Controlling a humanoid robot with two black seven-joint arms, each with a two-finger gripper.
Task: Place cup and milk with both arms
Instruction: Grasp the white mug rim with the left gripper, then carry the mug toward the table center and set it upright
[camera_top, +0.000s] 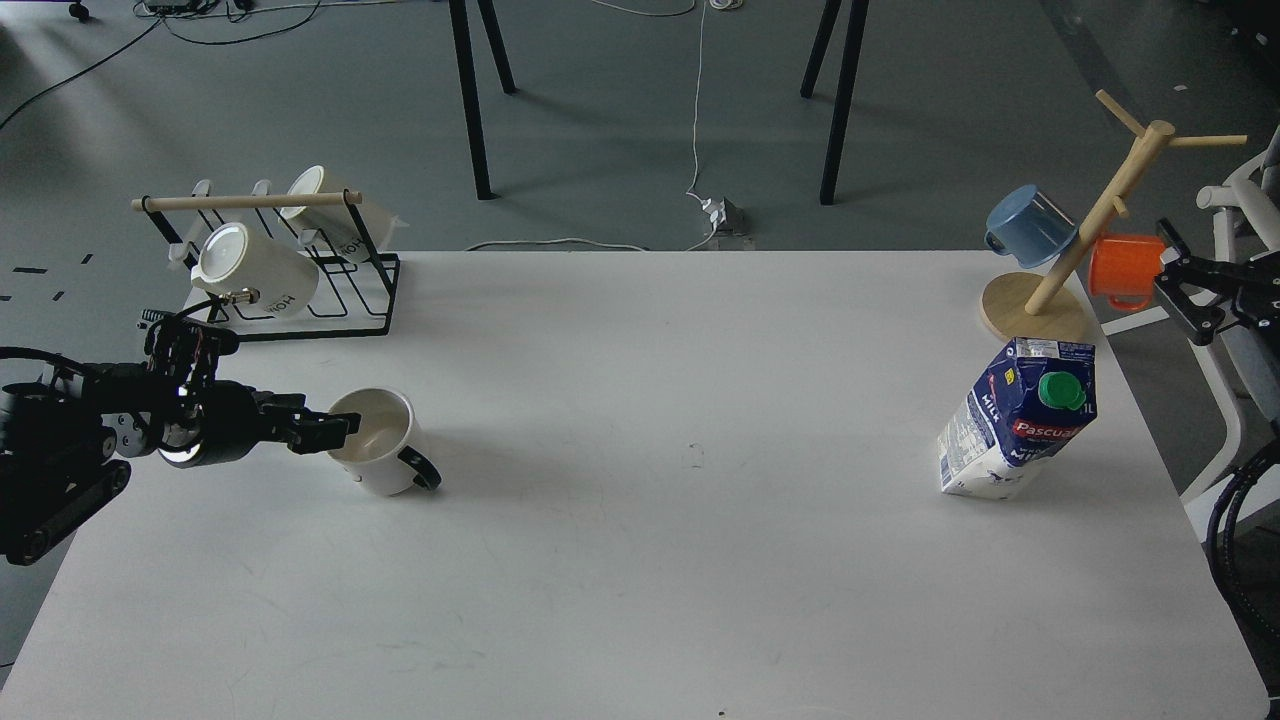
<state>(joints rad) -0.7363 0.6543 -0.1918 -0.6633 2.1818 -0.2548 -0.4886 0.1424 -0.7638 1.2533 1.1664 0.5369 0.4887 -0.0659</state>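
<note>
The cup (385, 458), a white mug with a black handle facing front right, stands upright on the left part of the white table (660, 520). My left gripper (338, 428) reaches in from the left, and its fingertips are at the cup's left rim. I cannot make out whether its fingers are apart or hold the rim. The milk (1020, 420), a blue and white carton with a green cap, stands at the right of the table. My right gripper (1173, 285) is off the table's right edge, behind and right of the carton. Its fingers are spread and empty.
A black wire rack (300, 290) with a wooden bar holds two cream lettered mugs at the back left. A wooden mug tree (1040, 300) at the back right carries a blue mug (1030, 225) and an orange mug (1125, 270), close to my right gripper.
</note>
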